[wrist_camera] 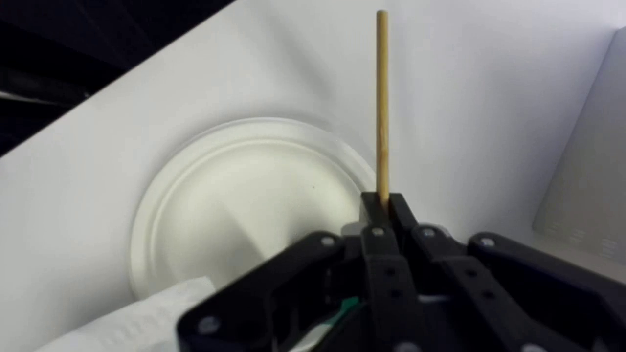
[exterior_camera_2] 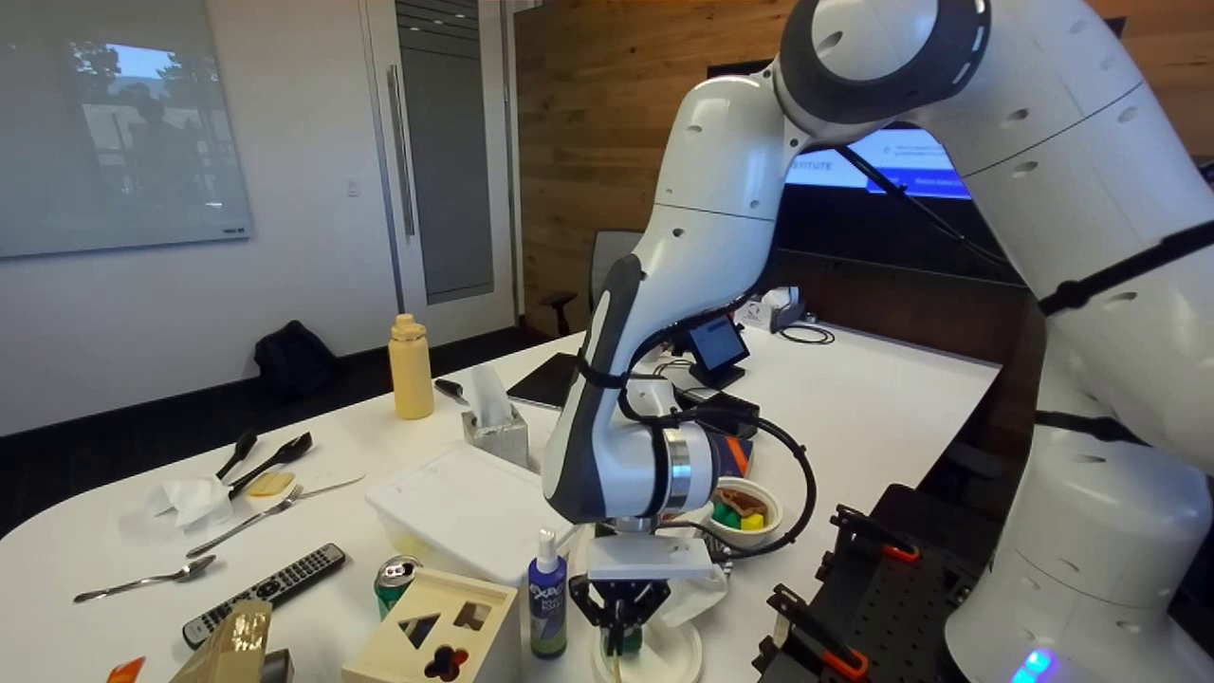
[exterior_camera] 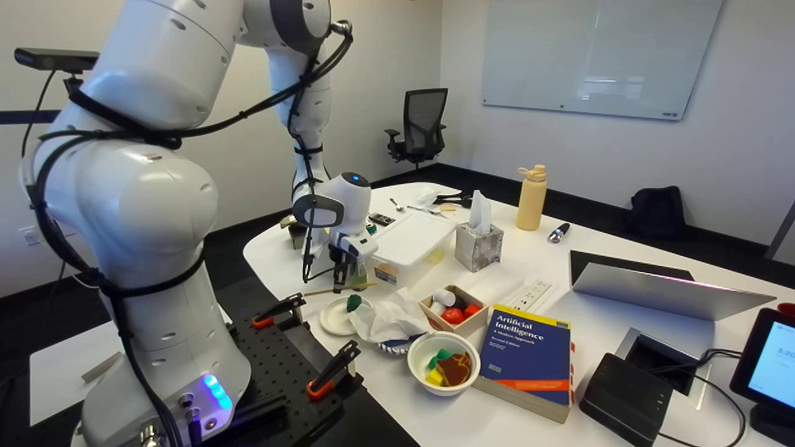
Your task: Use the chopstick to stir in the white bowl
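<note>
**Jaws clenched on the chopstick**

It juts from them, seemingly clear of the tabletop. Below and beside the jaws lies a white plate; farther off, beyond crumpled paper, sits the white bowl.

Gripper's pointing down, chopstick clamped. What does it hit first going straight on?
Likely the white plate, near its rim, going by the wrist view. Depth below the gripper is unclear, so the table beside it is possible.
</note>
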`<state>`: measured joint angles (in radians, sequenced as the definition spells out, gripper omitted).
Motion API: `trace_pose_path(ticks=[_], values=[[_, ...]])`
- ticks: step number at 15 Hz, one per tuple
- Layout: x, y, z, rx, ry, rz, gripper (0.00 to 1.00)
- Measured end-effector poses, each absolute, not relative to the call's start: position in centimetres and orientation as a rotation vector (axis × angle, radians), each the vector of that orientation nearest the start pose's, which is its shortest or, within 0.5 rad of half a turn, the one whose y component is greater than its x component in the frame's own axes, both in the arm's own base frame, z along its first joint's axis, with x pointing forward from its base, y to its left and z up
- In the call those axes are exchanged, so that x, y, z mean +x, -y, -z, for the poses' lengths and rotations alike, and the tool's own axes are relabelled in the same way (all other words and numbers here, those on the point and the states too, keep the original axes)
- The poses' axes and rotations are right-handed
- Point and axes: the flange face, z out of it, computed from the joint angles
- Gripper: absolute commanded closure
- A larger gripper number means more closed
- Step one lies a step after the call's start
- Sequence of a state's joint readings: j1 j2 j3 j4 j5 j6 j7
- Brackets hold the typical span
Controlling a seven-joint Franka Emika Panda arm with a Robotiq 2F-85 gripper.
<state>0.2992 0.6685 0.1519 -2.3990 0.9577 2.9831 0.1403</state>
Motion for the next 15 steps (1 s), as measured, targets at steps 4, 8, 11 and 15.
trace_pose_path(ticks=[4, 8, 11, 15], values=[[41.0, -14.7, -1.0, -2.801, -1.006, -0.255, 0.69], [41.6, -14.5, 0.1, -2.787, -1.026, -0.261, 0.46], [42.3, -13.7, 0.1, -2.766, -1.059, -0.250, 0.22], [43.0, -12.0, -0.2, -2.738, -1.102, -0.231, 0.00]])
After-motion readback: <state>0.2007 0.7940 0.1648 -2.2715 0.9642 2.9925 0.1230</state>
